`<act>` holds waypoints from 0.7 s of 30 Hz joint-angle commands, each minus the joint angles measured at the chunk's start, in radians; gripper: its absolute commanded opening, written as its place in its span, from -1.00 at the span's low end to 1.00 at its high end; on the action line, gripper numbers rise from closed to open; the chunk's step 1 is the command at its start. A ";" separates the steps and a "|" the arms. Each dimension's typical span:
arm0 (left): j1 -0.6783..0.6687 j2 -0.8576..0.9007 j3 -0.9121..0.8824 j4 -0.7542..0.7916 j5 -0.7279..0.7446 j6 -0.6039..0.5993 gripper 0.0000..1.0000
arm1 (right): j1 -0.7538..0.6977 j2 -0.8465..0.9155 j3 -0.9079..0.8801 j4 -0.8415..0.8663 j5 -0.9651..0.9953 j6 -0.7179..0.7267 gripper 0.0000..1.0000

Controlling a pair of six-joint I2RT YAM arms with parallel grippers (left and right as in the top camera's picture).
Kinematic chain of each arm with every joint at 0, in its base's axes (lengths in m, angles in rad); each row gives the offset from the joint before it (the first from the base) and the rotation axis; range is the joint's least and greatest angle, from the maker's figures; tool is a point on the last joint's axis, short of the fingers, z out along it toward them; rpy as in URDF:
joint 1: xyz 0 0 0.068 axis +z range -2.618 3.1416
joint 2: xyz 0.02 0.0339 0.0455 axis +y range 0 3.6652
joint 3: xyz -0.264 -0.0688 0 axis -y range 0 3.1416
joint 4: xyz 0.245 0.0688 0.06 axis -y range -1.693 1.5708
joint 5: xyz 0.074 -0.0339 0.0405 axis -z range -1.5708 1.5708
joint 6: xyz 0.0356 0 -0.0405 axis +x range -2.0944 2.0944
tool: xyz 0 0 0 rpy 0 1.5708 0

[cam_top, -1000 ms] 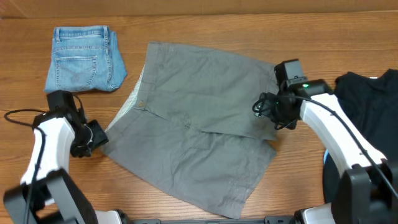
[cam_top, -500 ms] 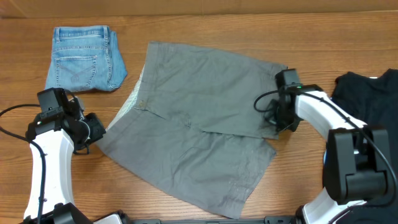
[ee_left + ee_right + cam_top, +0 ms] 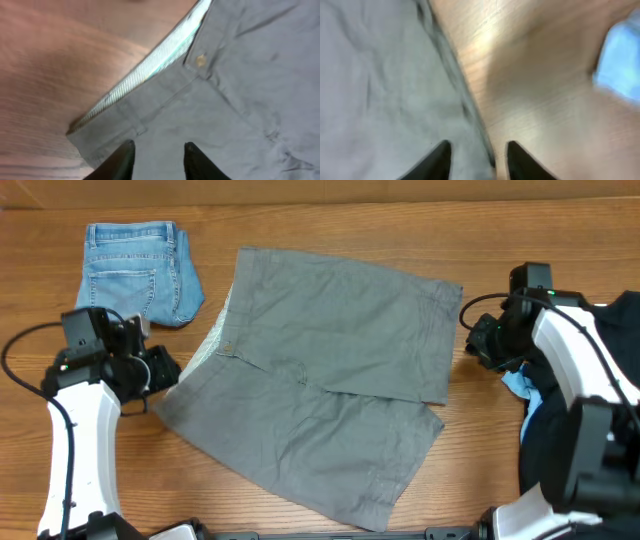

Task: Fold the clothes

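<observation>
The grey shorts (image 3: 320, 380) lie spread flat in the middle of the table, waistband at the left with the pale lining showing, one leg folded over the other. My left gripper (image 3: 165, 370) is open at the waistband corner; the left wrist view shows its fingers (image 3: 159, 152) over the grey fabric (image 3: 240, 100) below the button (image 3: 201, 60). My right gripper (image 3: 478, 340) is open just off the shorts' right hem; the right wrist view shows its fingers (image 3: 477, 152) straddling the hem edge (image 3: 455, 75), holding nothing.
Small light-blue denim shorts (image 3: 135, 272) lie folded at the back left. A black garment heap (image 3: 590, 330) with a blue scrap (image 3: 520, 385) sits at the right edge, under my right arm. Bare wooden table (image 3: 90, 490) surrounds the shorts.
My right gripper has moved right from the shorts' right side, off the hem. My left gripper has moved up and back at the waistband corner. The shorts have not moved.
</observation>
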 commanded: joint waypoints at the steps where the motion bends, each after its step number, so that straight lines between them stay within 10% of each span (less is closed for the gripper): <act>1: -0.008 -0.020 0.107 -0.019 0.023 0.029 -0.23 | 0.012 -0.087 0.026 -0.097 -0.050 -0.044 -0.08; 9: -0.008 -0.019 0.175 -0.044 0.022 0.044 -0.11 | 0.018 -0.089 -0.117 -0.193 -0.052 -0.043 -0.05; 19: -0.013 -0.019 0.175 -0.045 0.016 0.045 0.00 | 0.114 -0.089 -0.380 0.074 -0.219 -0.089 -0.06; 21: -0.013 -0.019 0.175 -0.045 0.015 0.045 0.01 | 0.142 -0.089 -0.390 0.100 -0.209 -0.084 -0.34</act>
